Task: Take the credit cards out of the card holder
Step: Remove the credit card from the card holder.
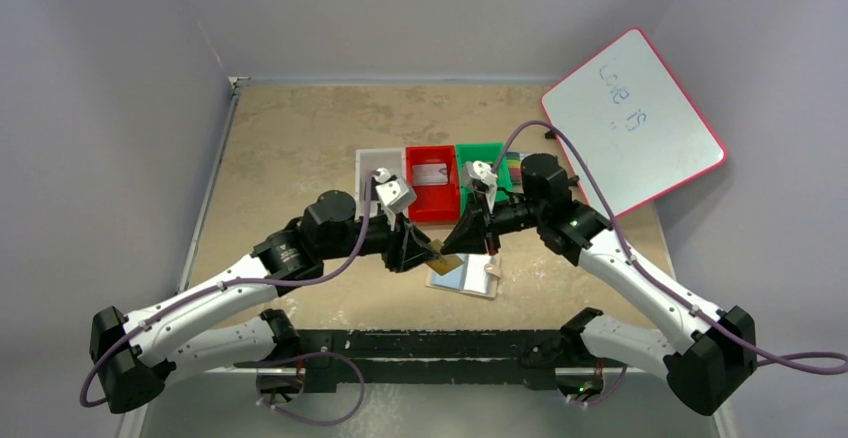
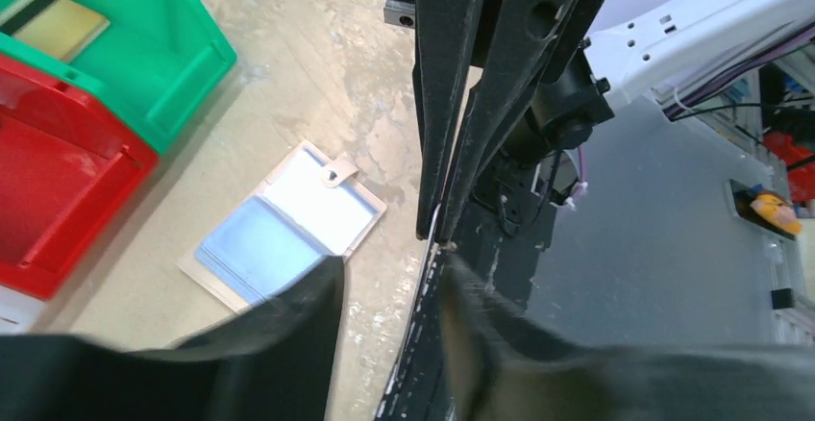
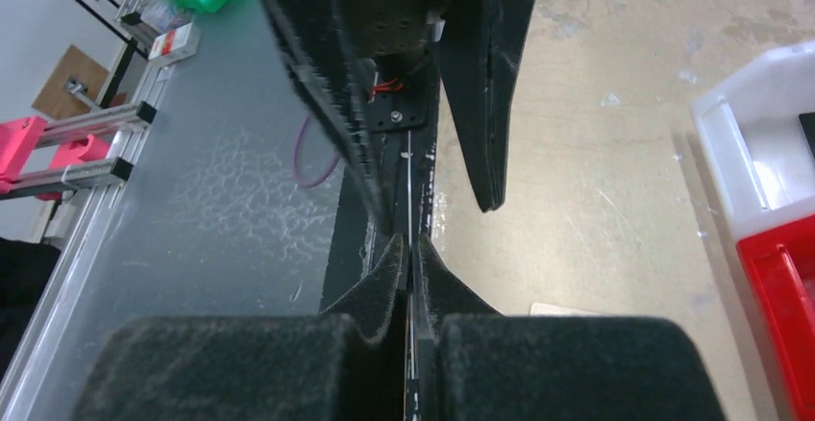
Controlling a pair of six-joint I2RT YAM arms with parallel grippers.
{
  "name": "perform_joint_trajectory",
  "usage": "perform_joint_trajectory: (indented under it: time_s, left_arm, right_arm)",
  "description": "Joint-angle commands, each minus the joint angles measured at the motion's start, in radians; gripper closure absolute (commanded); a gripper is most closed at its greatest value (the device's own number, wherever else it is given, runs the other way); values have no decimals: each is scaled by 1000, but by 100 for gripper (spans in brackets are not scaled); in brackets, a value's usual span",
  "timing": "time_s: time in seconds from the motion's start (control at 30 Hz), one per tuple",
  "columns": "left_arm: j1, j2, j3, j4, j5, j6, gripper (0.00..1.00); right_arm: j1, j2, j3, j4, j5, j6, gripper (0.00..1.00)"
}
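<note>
1. Top external view: the small flat tan folding card holder (image 1: 470,280) lies opened out on the beige stone-patterned table (image 1: 300,138). It sits close to the near edge, slightly right of the middle, with its light-blue inner pockets facing up. The little snap tab (image 2: 338,171) is at its right-hand side.
2. The right gripper (image 1: 452,248) is clenched on a thin gold-coloured credit card (image 1: 448,259). The card is held on edge over the holder's far-left corner. There is no contact between card and holder.
3. The left gripper (image 1: 428,249) has its fingers (image 3: 485,104) spread, one on each side of the same card. The right wrist view shows a gap on both sides, so the fingers are released.
4. A white plastic bin (image 1: 375,158), a red plastic bin (image 1: 432,151) and a green plastic bin (image 1: 480,150) stand side by side beyond the grippers, mid-table. A yellow card with a dark stripe (image 2: 62,29) lies in the green bin.
5. A pink-framed whiteboard (image 1: 640,128) sits tilted at the far right corner, overhanging the table edge.
</note>
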Motion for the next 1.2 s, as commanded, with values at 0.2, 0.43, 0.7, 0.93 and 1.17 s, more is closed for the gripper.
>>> perform_joint_trajectory:
  time_s: [0.2,0.43,0.7,0.93,1.17]
  left_arm:
    - [1,5,65,-37,91,24,100]
    - [2,-23,11,78,111,-18,100]
    - [1,-38,1,94,98,-14,100]
    - [1,-69,10,21,14,45,100]
    - [2,-62,16,-3,13,62,100]
  right_arm:
    - [17,-24,42,13,-19,-32,93]
    - [18,-28,15,79,24,-13,64]
    - [19,-7,23,65,2,-41,64]
    - [22,-41,0,86,-26,-27,73]
    - [22,-36,20,71,-23,-41,98]
